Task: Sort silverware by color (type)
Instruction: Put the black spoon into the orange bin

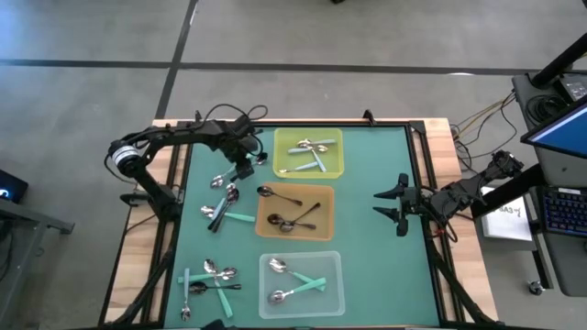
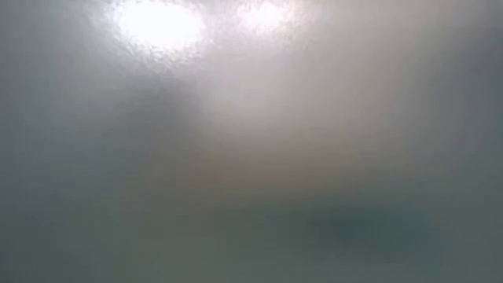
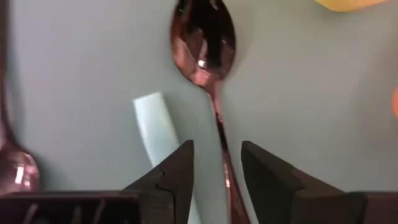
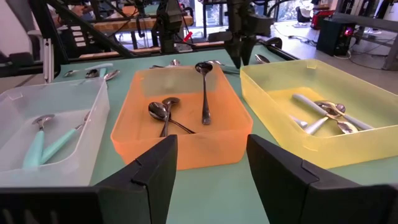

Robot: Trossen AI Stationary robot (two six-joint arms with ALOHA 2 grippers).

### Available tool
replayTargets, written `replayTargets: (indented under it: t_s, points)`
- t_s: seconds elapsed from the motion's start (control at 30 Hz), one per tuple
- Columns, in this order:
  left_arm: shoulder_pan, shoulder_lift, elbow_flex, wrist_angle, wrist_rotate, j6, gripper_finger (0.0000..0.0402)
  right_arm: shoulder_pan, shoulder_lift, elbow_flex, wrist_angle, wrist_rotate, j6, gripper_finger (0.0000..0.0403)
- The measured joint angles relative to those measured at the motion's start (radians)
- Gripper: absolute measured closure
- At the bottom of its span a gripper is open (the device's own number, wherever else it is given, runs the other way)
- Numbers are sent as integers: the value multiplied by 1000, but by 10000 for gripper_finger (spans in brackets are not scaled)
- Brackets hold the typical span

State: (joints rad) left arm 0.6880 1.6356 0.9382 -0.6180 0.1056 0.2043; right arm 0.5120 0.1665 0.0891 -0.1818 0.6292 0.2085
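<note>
Green table [image 1: 376, 238], three trays [image 1: 294, 212] (yellow, orange, clear), loose spoons [image 1: 207, 274] w/ them

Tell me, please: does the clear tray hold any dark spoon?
No. In the right wrist view the clear tray holds only spoons with teal handles; the dark spoons lie in the orange tray.

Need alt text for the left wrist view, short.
The left end effector hangs open just above a green mat, its two dark fingers on either side of the thin handle of a shiny spoon. A pale teal handle lies beside that spoon, and another spoon bowl shows at the edge.
</note>
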Motion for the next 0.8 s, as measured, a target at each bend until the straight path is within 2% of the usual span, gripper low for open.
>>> replayTargets:
  t_s: [0.5,0.8]
  points:
    - [0,0,-69,61,-9,-7,285,0,0,0,0,0,0,218]
    - [0,-9,-165,212,-24,-6,285,0,0,0,0,0,0,218]
